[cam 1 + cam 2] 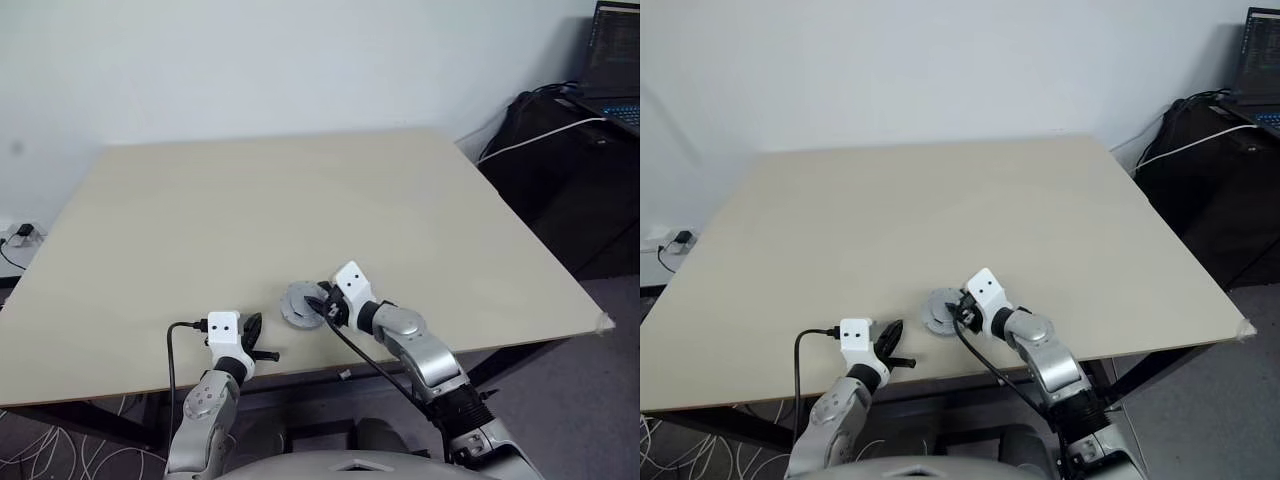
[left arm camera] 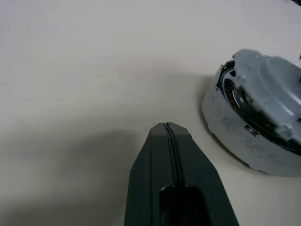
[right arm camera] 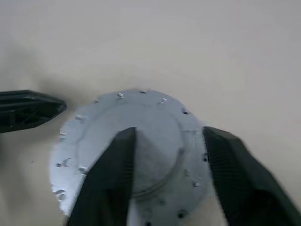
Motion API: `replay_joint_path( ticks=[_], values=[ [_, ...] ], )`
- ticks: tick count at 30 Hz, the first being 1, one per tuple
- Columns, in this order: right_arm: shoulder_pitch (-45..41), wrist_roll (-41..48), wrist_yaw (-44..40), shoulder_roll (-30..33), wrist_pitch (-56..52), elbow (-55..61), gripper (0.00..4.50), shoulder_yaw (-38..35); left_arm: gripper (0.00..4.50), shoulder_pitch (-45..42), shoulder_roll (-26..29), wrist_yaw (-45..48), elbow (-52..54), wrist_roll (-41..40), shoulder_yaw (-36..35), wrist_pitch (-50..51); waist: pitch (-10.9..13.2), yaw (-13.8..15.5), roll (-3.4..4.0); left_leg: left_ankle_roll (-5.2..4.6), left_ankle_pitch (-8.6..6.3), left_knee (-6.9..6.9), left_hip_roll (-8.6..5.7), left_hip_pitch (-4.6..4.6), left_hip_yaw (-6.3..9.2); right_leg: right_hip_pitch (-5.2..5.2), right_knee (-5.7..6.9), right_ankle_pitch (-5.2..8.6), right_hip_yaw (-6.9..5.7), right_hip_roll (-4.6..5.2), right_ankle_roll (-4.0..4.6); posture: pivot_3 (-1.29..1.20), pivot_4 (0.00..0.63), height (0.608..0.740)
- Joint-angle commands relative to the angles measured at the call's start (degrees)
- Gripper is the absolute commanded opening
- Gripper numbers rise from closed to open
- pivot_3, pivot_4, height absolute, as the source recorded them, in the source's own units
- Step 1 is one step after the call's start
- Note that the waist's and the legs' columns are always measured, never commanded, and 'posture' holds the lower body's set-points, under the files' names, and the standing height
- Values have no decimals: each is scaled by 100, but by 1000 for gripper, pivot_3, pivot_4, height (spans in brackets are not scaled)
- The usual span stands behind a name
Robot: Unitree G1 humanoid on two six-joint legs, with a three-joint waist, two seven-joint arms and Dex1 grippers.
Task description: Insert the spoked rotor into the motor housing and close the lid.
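Lid (image 3: 141, 150), a silver-grey round cast-metal disc with a smooth raised centre and small lugs around its rim, sits on the motor housing (image 2: 235, 136), a pale grey round metal base, near the front edge of the beige matte table (image 1: 300, 200). In the left wrist view the lid looks slightly askew: a gap on one side exposes a copper-brown winding inside. The spoked rotor cannot be made out; presumably it lies under the lid.

Right gripper (image 3: 169, 136): its two black fingers stand apart, one hanging over the lid's raised centre, the other over the rim at its right edge, gripping nothing. Left gripper (image 2: 167, 136): fingers pressed together, empty, resting just beside the housing.

Step in hand, as judged: seating the lid. To do it well, press evenly on the boss rather than on one rim, so the tilted side drops level; the smooth metal could skid on the tabletop, so the left gripper might brace the housing wall.
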State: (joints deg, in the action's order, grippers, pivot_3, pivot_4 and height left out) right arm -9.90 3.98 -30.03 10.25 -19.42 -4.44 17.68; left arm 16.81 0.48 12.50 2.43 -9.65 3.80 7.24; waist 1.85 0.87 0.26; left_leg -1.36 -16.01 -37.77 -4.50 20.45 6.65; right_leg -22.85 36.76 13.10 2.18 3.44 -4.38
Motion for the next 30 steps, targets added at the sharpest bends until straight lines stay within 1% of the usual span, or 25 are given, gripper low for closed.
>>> replay_joint_path(
  ticks=[1,2,4,11,15,30],
  values=[
    [-49,136,-69,-18,129,297,3578,-146,0,-91,14,16,254,-8,23,-56,0,-1,0,0,0,0,0,0,0,0,0,0,0,0,0,0,0,740],
    [-42,151,-101,-14,115,307,3945,-137,0,-93,12,18,251,-9,25,-56,0,-1,1,0,0,0,0,0,1,0,0,0,0,0,0,0,0,740],
    [-27,155,-137,-10,105,325,4470,-103,0,-94,9,20,250,-11,26,-58,1,0,1,-2,1,0,0,0,0,0,0,0,0,0,0,0,0,740],
    [35,256,-518,-5,51,466,4470,100,0,-84,-11,1,271,-6,30,-70,1,0,1,-5,3,1,0,0,1,0,0,0,0,0,0,0,0,740],
    [16,234,-599,-5,71,419,4470,166,0,-78,-16,-2,271,-9,25,-74,1,1,2,-4,2,1,0,0,0,0,0,0,0,0,0,0,0,740],
    [-318,75,-618,-130,209,-359,4470,162,0,-96,-10,-15,270,-4,-4,-78,1,1,2,-4,2,1,0,0,1,-1,0,0,0,0,0,0,0,740]
  ],
)
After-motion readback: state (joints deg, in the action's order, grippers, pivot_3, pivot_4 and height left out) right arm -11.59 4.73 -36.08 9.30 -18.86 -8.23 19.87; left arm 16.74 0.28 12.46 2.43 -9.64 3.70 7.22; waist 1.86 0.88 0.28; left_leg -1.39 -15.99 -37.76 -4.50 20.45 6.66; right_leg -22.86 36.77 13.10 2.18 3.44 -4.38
